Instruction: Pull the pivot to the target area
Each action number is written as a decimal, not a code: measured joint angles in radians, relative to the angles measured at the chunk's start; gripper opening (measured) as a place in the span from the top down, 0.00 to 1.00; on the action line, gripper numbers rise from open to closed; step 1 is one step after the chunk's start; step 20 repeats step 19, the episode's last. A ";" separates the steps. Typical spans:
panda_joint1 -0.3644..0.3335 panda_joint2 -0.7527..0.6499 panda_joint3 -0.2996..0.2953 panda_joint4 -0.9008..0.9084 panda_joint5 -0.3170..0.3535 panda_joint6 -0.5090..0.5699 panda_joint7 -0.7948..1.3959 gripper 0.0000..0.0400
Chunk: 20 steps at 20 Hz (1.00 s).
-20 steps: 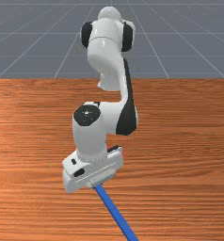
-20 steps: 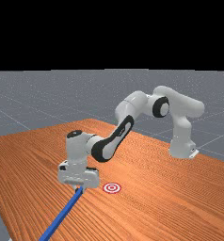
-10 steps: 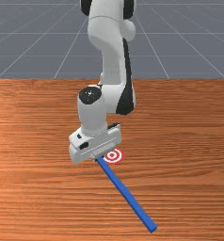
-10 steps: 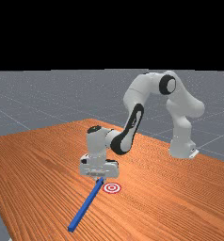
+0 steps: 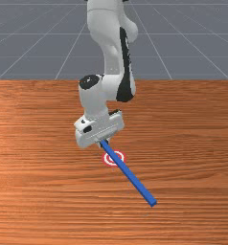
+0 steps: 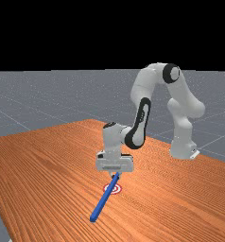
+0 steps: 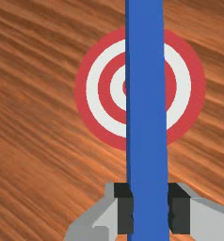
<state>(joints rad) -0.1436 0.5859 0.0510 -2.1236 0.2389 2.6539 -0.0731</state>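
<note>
The gripper (image 5: 103, 142) holds one end of the long blue bar (image 5: 135, 181) in the front view; from there the bar slants toward the front view's lower right, across the red-and-white target (image 5: 108, 160). In the far view the gripper (image 6: 115, 176) is just behind the target (image 6: 117, 190), and the blue bar (image 6: 101, 206) reaches toward the lower left. In the wrist view both dark pads of the gripper (image 7: 150, 214) press on the sides of the blue bar (image 7: 147, 117), which covers a strip of the target (image 7: 92, 87) just right of its centre.
The orange-brown wooden table (image 5: 39, 201) lies under the bar and target. In the far view the arm's base stands at the table's right side (image 6: 183, 149).
My hand has drawn back toward the arm's base, pulling the bar along. The bar's held end has passed the target, and the bar now crosses over it.
</note>
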 joint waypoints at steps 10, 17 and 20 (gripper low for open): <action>0.087 -0.109 -0.086 -0.222 -0.019 0.149 0.174 0.75; 0.060 -0.130 -0.087 -0.248 -0.062 0.095 0.092 0.76; 0.062 -0.142 -0.091 -0.269 -0.067 0.082 0.094 0.76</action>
